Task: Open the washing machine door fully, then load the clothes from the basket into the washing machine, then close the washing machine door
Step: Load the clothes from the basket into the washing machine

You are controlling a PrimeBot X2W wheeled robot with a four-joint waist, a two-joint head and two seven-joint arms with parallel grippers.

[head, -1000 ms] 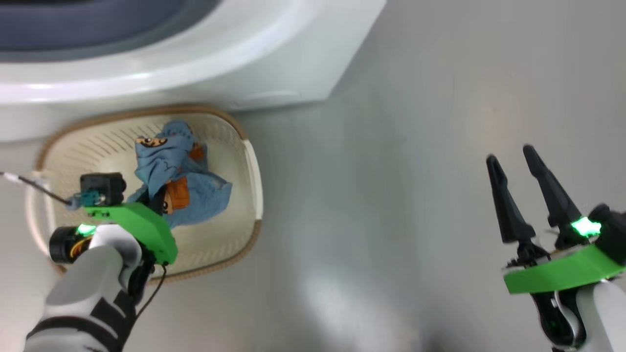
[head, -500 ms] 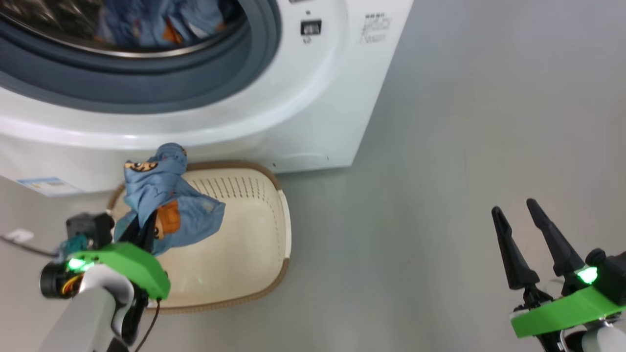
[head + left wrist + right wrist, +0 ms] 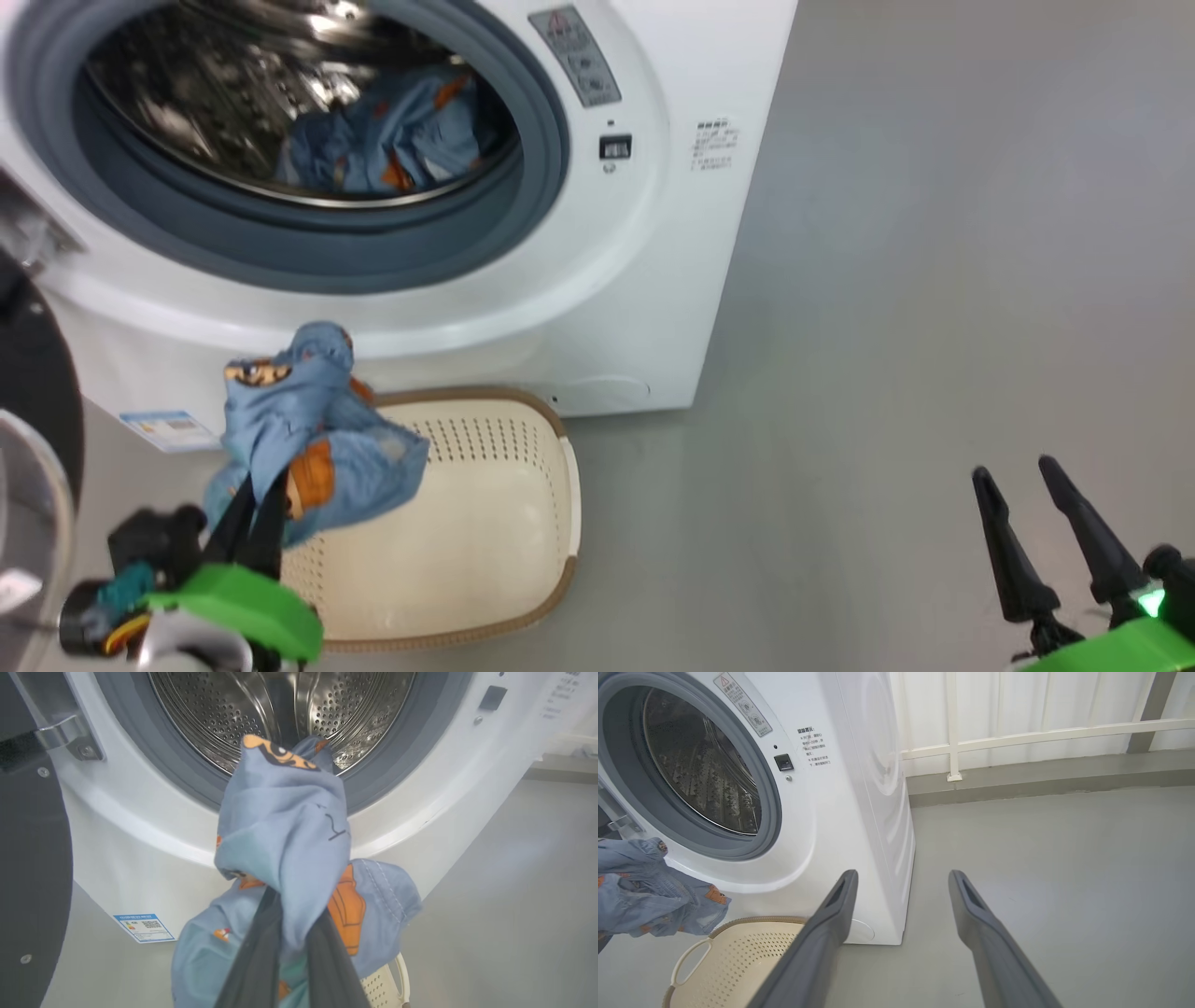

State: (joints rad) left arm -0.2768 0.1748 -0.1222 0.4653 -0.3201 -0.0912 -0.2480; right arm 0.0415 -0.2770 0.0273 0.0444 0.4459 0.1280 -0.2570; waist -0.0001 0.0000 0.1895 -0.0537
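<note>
The white washing machine [image 3: 644, 280] stands with its steel drum [image 3: 233, 84] exposed; one light-blue garment [image 3: 392, 140] lies inside. Its black door [image 3: 33, 373] is swung out at the left edge, also seen in the left wrist view [image 3: 32, 858]. My left gripper [image 3: 266, 485] is shut on another piece of the clothes [image 3: 317, 439], which hangs above the basket [image 3: 495, 523], below the drum's mouth. The left wrist view shows this garment [image 3: 285, 826] bunched over my fingers [image 3: 254, 961], in front of the grey gasket [image 3: 402, 756]. My right gripper [image 3: 1012, 467] stands open and holds nothing, over the floor at the right.
The cream basket [image 3: 738, 952] sits on the grey floor against the machine's front, and the part of its bottom in view is bare. A blue label [image 3: 168, 429] marks the machine's lower left corner. A white railing [image 3: 1017, 737] runs along the wall behind, with open floor to the right.
The head camera has tilted up, bringing the drum into view. My left gripper has lifted the garment out of the basket, up toward the machine's front. The right gripper stays open.
</note>
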